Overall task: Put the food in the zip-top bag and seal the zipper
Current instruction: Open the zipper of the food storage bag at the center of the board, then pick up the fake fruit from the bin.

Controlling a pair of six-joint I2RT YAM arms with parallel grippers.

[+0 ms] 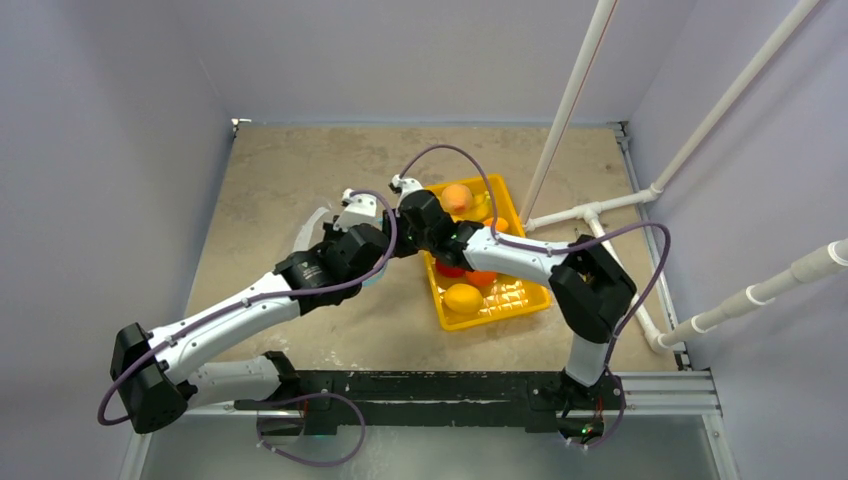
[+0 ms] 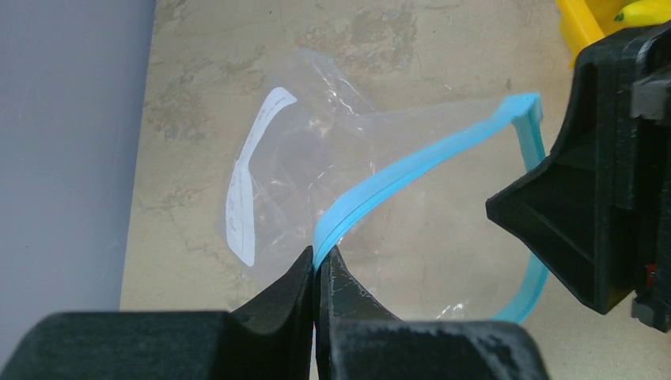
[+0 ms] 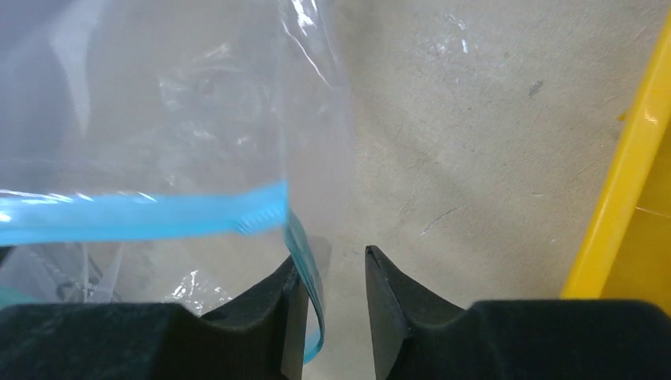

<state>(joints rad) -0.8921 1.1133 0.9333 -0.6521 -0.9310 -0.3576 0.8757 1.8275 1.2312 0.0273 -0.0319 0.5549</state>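
A tan table (image 1: 280,180) carries a yellow tray (image 1: 500,308) on its right side. The food (image 1: 463,297), orange, red and yellow toy fruits, lies inside that tray. Just left of the tray, the clear zip-top bag (image 2: 316,158) is held up by its mouth, with the two sides of the mouth spread apart. The left gripper (image 2: 318,273) is clamped tight on the teal zipper (image 2: 411,162). Beside it, the right gripper (image 3: 331,261) has its jaws parted and grips nothing. The strip's curled end seems to brush the inner face of one of its fingers.
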